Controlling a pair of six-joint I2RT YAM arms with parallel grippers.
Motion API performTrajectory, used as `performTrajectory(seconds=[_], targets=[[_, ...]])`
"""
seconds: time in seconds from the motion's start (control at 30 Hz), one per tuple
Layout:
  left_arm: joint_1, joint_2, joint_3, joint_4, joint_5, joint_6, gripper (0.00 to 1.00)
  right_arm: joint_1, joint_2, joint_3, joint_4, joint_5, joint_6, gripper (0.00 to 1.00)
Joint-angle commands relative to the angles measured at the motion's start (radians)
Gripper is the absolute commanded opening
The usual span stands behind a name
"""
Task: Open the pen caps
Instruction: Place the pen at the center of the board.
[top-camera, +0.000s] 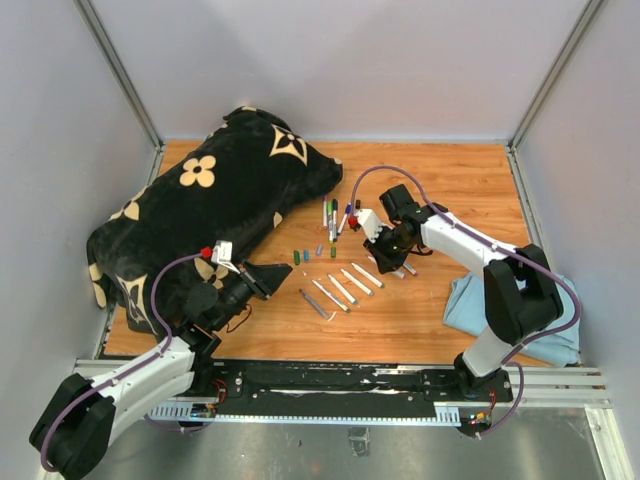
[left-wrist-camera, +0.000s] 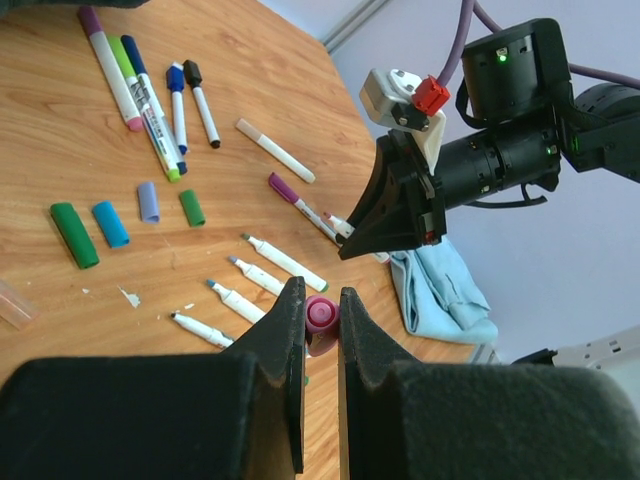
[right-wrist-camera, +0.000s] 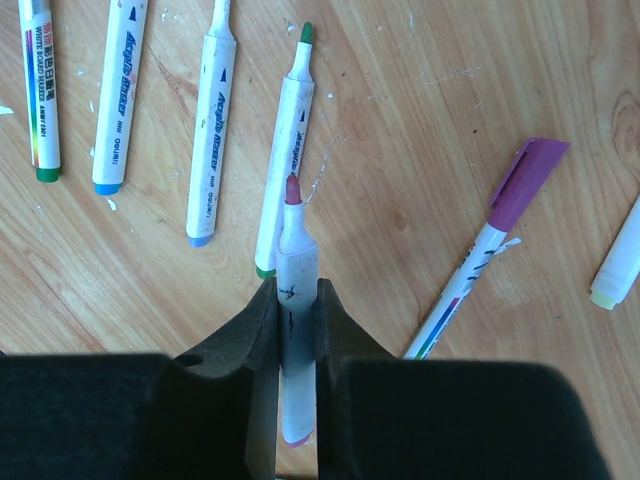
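Pink plastic shows between the fingers of the left gripper (left-wrist-camera: 320, 305), which are pressed onto a pink cap (left-wrist-camera: 322, 318) to the left of the uncapped row. The right gripper (right-wrist-camera: 296, 298) pinches a white marker (right-wrist-camera: 297, 255) by its barrel, its bare reddish tip pointing away from the wrist. Four loose caps (left-wrist-camera: 111, 223), two green, one blue and one lilac, lie in a line on the wooden table (top-camera: 450, 190) at its middle. Farther off, five capped markers (left-wrist-camera: 150, 110) wear purple, green, blue and black caps. Uncapped markers (top-camera: 341, 286) lie side by side nearer than the loose caps. A blue cloth (top-camera: 470, 305) sits at the right, and a black flowered cushion (top-camera: 210, 195) at the far left.
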Motion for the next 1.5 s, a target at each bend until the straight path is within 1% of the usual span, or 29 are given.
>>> performTrajectory(seconds=[0.0,1.47], targets=[[0.007,0.004,-0.009,0.039,0.014,-0.001,0.0,-0.022,0.016,0.021,-0.026,0.017,0.01,0.1],[0.007,0.096,0.001,0.109,0.04,-0.025,0.0,-0.022,0.044,0.029,-0.038,0.017,0.017,0.11]])
